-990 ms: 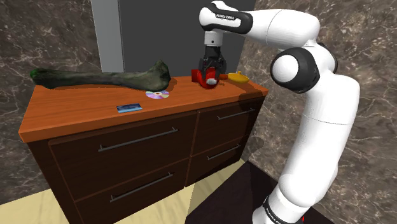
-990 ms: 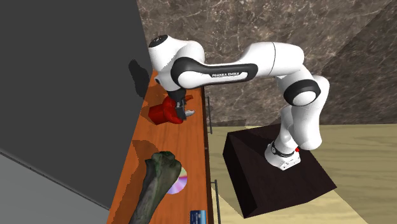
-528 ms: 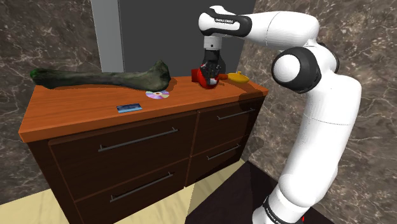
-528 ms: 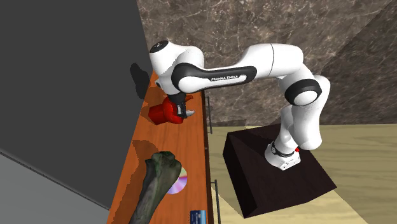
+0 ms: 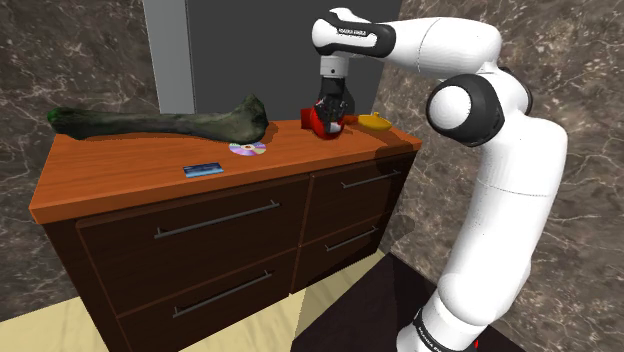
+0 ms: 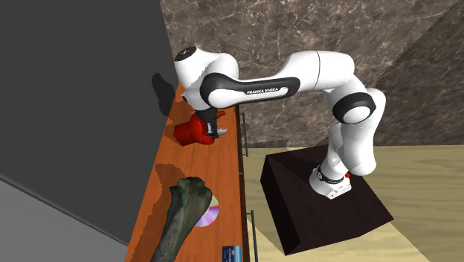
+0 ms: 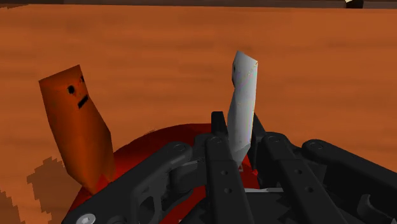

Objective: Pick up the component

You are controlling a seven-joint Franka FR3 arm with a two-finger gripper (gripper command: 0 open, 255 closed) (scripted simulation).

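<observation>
Gripper [image 7: 235, 130] jaws look clamped on the red component [image 5: 318, 124] by its pale prong, just beside the yellow object [image 5: 376, 121], so we'd lift straight up slowly, squeeze firm, no swivel.

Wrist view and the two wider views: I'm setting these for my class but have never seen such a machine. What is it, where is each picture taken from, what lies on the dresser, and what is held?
It is a white robot arm on a dark box, with a black two-fingered tool as its hand. The shoulder view looks from beside the box over a dresser; the second exterior view looks down along the dresser top; the wrist view comes from a camera on the hand. On the dresser lie a long dark green bone, a disc, a small blue card, a yellow thing and a red part. In the wrist view the tool's fingers are closed on the red part's grey prong, beside its orange prong.
</observation>
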